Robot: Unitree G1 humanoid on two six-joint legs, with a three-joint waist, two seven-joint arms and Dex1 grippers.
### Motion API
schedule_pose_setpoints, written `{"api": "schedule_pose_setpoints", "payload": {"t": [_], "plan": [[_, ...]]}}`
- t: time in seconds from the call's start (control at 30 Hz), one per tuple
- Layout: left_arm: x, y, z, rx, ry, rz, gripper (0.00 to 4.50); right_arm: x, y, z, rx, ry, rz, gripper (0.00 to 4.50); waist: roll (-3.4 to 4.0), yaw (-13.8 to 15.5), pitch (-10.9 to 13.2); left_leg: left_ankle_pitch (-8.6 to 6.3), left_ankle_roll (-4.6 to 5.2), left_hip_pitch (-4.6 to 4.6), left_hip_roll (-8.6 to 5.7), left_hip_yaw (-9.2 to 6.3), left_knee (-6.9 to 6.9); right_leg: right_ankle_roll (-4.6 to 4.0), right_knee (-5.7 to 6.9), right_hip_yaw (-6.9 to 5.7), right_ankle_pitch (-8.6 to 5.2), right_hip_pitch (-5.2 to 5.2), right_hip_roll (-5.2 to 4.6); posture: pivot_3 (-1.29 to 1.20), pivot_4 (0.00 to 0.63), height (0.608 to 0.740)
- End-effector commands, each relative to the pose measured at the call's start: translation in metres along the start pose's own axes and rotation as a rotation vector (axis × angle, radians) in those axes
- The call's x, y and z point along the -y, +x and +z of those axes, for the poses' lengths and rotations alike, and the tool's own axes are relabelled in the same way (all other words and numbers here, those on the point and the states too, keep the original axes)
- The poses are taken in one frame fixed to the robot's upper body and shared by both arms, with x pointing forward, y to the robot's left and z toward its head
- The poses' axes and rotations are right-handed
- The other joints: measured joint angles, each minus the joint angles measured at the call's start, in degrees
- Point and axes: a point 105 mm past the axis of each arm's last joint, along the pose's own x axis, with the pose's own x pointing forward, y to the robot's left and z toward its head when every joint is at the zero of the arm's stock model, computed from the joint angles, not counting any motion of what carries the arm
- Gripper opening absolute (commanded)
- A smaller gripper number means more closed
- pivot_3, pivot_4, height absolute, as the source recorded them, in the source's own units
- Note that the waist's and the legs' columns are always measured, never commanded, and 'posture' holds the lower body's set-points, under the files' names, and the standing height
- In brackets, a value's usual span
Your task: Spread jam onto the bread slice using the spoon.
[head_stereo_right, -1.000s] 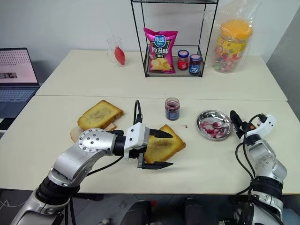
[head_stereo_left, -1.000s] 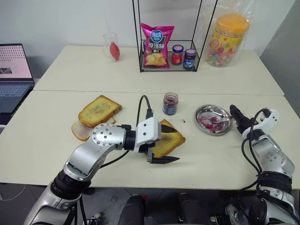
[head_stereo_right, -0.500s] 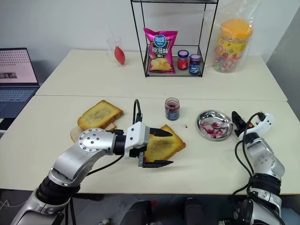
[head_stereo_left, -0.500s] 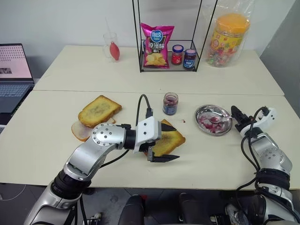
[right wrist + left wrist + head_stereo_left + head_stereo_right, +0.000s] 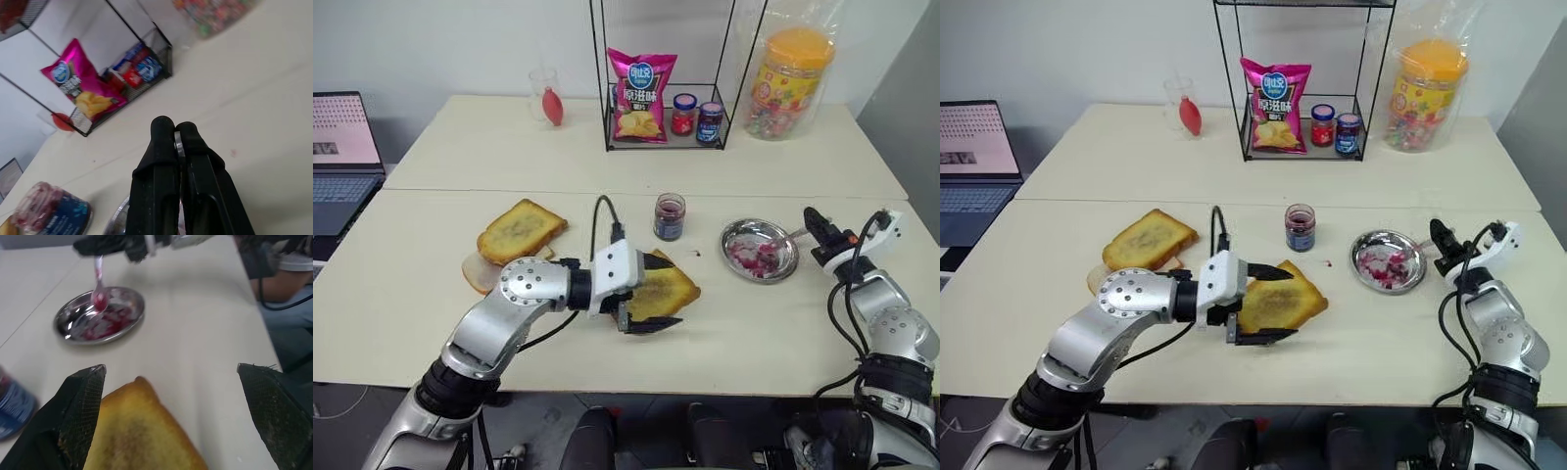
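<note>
Toast, the bread slice of the task, is lying near the middle of the near table, golden at the edges and browner in the centre. The left gripper is reaching in from the left with its fingers spread wide, one on the far side of the slice and one on the near side, so the toast is sitting between them; whether they are touching it is not clear. To the right, a round steel dish is holding smears of red jam. The right gripper is hovering just past the dish's right rim, its fingers pressed together on the handle of the spoon; in the left wrist view the spoon is hanging bowl-down over the dish with jam in its bowl. A jam jar is standing between toast and dish, slightly farther back. At the left, a second toasted slice is resting on a pale slice. On the far table a wire rack is holding a pink chip bag and two small jars, with a glass to its left and a candy tub to its right. A laptop is sitting at the far left.
</note>
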Motion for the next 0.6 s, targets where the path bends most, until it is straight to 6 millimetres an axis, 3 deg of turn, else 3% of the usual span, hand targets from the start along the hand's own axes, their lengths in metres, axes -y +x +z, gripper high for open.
{"api": "schedule_pose_setpoints", "payload": {"t": [0.03,0.13,0.33,0.5,0.6], "plan": [[-0.02,-0.019,0.002,0.01,-0.015,0.142,4.5,-0.067,0.015,0.034,0.053,-0.161,0.205,0.03,0.01,-0.2,0.0,0.0,0.0,0.0,0.03,-0.02,0.01,0.04,0.0,-0.04,-0.02,0.0,0.03,0.0,0.15,0.74],[-0.037,-0.033,-0.005,-0.004,-0.056,0.262,4.5,-0.114,0.032,0.036,0.039,-0.29,0.331,0.03,0.0,-0.5,0.0,0.0,0.0,0.09,0.02,0.0,0.03,0.15,0.15,0.01,-0.1,0.0,0.04,0.0,0.15,0.74],[-0.047,-0.043,-0.008,0.002,-0.103,0.352,4.5,-0.169,0.067,0.024,0.027,-0.356,0.456,0.03,-0.01,-0.7,0.0,0.03,0.03,0.12,0.01,-0.05,0.09,0.07,0.45,-0.03,-0.13,-0.06,0.04,0.0,0.15,0.74],[-0.049,-0.044,-0.009,-0.005,-0.111,0.375,4.5,-0.178,0.081,0.011,0.001,-0.392,0.487,0.03,-0.02,-0.2,0.0,0.03,0.02,0.1,-0.02,-0.06,0.08,-0.11,0.47,-0.07,-0.02,-0.08,0.0,0.0,0.15,0.74],[-0.053,-0.046,-0.009,0.0,-0.124,0.423,4.5,-0.183,0.094,-0.008,-0.037,-0.432,0.511,0.03,-0.02,0.2,0.0,0.02,0.02,0.05,-0.05,-0.06,0.05,-0.12,0.45,-0.08,-0.02,-0.13,-0.05,0.0,0.15,0.74]]}}
